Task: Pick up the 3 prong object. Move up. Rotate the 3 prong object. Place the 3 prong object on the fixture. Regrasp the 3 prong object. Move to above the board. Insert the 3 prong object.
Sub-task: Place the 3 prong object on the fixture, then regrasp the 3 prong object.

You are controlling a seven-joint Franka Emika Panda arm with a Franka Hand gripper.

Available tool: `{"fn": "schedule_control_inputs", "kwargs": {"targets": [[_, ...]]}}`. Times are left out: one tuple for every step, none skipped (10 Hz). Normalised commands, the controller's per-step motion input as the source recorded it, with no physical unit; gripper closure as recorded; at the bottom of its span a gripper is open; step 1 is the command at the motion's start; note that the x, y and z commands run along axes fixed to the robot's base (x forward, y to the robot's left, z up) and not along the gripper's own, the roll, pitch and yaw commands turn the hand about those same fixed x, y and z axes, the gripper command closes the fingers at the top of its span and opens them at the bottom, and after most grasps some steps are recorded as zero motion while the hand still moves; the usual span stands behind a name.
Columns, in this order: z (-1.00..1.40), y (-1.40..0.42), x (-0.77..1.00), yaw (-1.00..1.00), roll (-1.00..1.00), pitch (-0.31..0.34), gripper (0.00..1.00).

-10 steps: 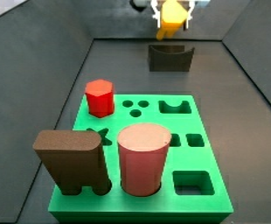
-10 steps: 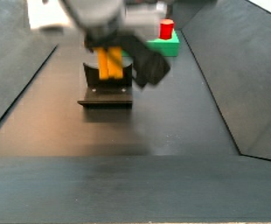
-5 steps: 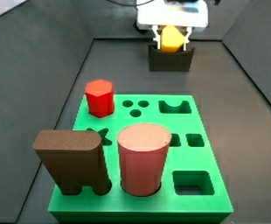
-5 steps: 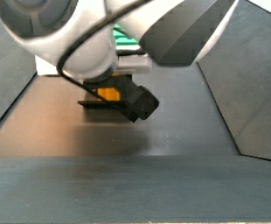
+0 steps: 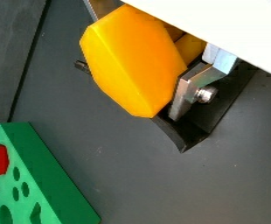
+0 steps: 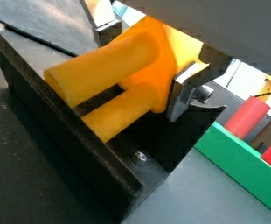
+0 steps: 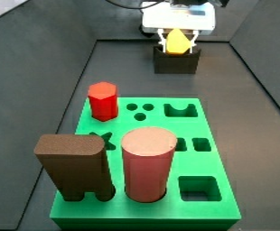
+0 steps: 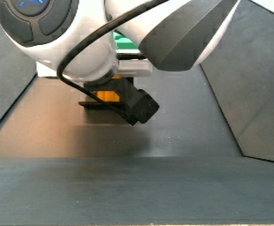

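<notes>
One green board (image 7: 167,209) carries three pieces: one pink cylinder (image 7: 147,164), one brown block (image 7: 70,166) and one red hexagonal peg (image 7: 101,100). At twelve o'clock from it stands one fixture (image 7: 176,62). The gripper (image 7: 176,40) clamps the single 3 prong object (image 5: 132,59), which sits in the fixture's notch.

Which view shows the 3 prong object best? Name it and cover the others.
A wrist view: the 3 prong object fills it, between the tool fingers over the fixture. In a side view it is tiny; in the other side view the arm hides most of it.
</notes>
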Motion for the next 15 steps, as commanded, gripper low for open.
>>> {"fn": "schedule_control_inputs", "kwargs": {"targets": [[0.00,0.00,0.00,0.00,0.00,0.000,0.00],[1.00,0.00,0.00,0.03,0.02,-0.022,0.00],[1.00,0.00,0.00,0.03,0.03,-0.020,0.00],[1.00,0.00,-0.02,0.04,0.03,-0.008,0.00],[1.00,0.00,-0.04,0.04,0.04,0.005,0.00],[1.00,0.00,-0.04,0.04,0.04,0.023,0.00],[0.89,0.00,-0.04,0.03,0.04,0.042,0.00],[0.64,0.01,-0.03,0.02,0.03,0.063,0.00],[0.52,0.01,-0.03,0.02,0.03,0.074,0.00],[0.26,0.01,-0.02,0.00,0.04,0.084,0.00],[0.95,-0.77,-0.12,0.01,1.00,0.052,0.00],[0.82,-0.73,-0.11,0.01,1.00,0.050,0.00],[0.74,-0.65,-0.11,0.01,1.00,0.042,0.00],[0.42,-0.39,-0.11,0.01,1.00,0.029,0.00],[0.28,-0.28,-0.09,0.01,1.00,0.027,0.00]]}}
